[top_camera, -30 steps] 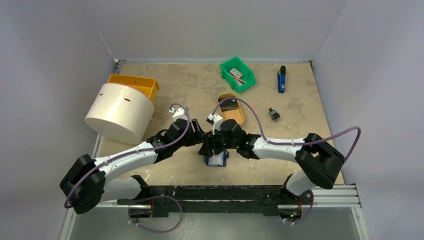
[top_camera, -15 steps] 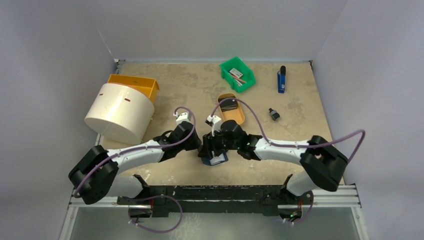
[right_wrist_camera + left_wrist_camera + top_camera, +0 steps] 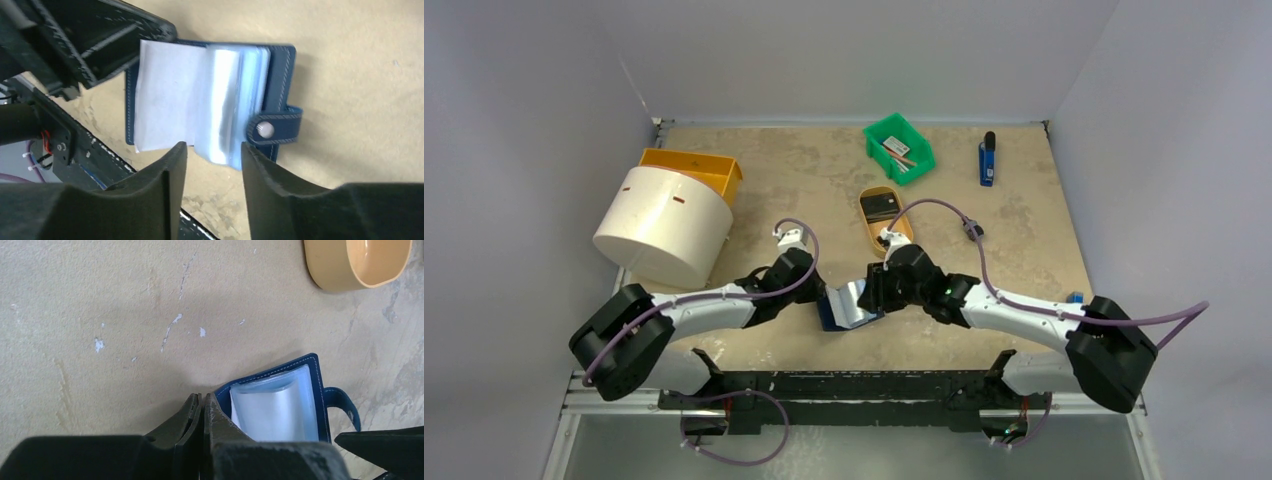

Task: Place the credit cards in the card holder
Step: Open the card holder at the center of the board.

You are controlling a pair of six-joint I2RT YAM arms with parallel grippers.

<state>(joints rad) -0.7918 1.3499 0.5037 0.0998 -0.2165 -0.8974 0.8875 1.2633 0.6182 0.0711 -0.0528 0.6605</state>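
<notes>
The card holder [image 3: 844, 308] lies spread open on the bench [image 3: 804, 180], on the arm-base side of the tan oval tray [image 3: 902, 235]. It is near the tray but not touching it. The navy cover faces down and the pale blue lining faces up. Its clear sleeves [image 3: 235, 100] stand fanned up from the spine, and the snap tab [image 3: 274, 129] sticks out from one cover edge, unfastened.

The left claw [image 3: 202, 399] sits at the corner of the holder that is turned away from the tray. Its two fingers are pressed tight together. Whether a sliver of the cover is nipped between them cannot be told from either wrist view.

The right claw [image 3: 214, 147] hovers over the holder on the side closer to the tray. Its fingers stand apart with a clear gap and grip nothing. The loose edge of the sleeves shows in that gap.

A black block [image 3: 882, 207] rests inside the tray. A green bin [image 3: 899, 147] stands beyond the tray, on its far side from the arms
</notes>
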